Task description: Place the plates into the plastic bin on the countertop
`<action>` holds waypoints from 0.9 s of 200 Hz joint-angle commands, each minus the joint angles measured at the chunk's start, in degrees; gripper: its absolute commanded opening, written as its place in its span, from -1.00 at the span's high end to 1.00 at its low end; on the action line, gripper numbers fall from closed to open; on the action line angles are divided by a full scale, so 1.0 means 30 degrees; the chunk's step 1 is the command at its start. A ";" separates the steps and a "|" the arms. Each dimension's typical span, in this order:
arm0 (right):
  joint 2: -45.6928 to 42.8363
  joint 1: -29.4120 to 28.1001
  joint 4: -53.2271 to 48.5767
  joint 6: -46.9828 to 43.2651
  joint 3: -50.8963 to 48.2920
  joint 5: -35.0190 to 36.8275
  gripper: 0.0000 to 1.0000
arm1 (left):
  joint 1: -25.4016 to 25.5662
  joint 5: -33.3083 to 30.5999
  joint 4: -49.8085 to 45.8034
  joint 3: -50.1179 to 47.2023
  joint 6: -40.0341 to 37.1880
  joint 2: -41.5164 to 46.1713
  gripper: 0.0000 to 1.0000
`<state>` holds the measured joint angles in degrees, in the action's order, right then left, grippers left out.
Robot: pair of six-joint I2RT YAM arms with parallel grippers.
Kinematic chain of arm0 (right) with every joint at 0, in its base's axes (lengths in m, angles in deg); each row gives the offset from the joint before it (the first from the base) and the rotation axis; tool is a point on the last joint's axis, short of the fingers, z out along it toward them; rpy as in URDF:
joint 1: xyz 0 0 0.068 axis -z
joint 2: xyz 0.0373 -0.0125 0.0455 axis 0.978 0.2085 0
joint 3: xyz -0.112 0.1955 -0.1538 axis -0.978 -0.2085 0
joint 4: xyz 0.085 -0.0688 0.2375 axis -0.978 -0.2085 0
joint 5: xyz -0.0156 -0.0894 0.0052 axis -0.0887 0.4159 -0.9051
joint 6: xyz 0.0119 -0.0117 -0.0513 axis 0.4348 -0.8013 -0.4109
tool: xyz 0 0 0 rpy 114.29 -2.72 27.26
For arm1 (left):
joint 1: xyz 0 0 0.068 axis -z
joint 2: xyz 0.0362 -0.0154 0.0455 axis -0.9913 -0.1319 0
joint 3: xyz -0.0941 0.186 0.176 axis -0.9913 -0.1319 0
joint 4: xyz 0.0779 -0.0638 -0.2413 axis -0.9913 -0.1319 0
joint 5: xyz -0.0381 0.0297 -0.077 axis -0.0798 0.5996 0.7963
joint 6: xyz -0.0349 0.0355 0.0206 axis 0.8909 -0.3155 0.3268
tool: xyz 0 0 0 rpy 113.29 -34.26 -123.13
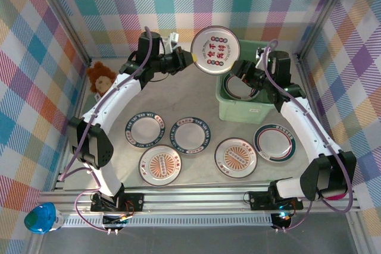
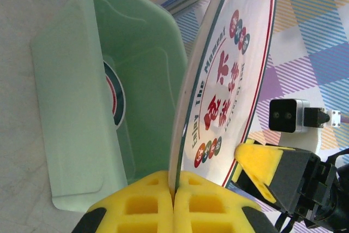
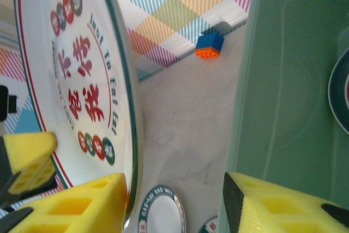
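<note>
My left tool is closed on the rim of the round white plate with red lettering, upright just beside the pale mint-green plastic bin; my right tool is half open, empty. I should lower the plate flat inside before releasing.

The raised plate runs off the top edge in the left wrist view, and off the top edge in the right wrist view. From above, the right tool covers part of the binned plate in the plastic bin near the bench's right edge. The right wrist view's bottom edge clips two bench plates. From above, their rim lettering is too small to read.
</note>
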<state>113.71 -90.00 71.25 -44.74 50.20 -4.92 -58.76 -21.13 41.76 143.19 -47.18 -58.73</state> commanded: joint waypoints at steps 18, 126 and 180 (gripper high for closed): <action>0.0272 -0.0115 0.2292 0.0785 0.0440 0.0591 0.10 | 0.0474 0.0895 0.1277 0.0894 0.0292 -0.0039 1.00; -0.0410 -0.0124 0.2849 0.1945 -0.0261 0.1969 0.93 | 0.0727 0.0171 -0.0031 0.1928 -0.0750 -0.0735 0.47; -0.0979 -0.0006 0.1839 0.2884 0.0496 0.5823 1.00 | 0.0308 -0.1904 -0.1277 0.3890 -0.3072 -0.2393 -0.83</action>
<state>113.14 -90.30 76.80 -37.81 49.17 5.27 -57.06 -23.58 38.99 152.72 -51.52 -64.00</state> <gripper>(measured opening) 0.082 0.893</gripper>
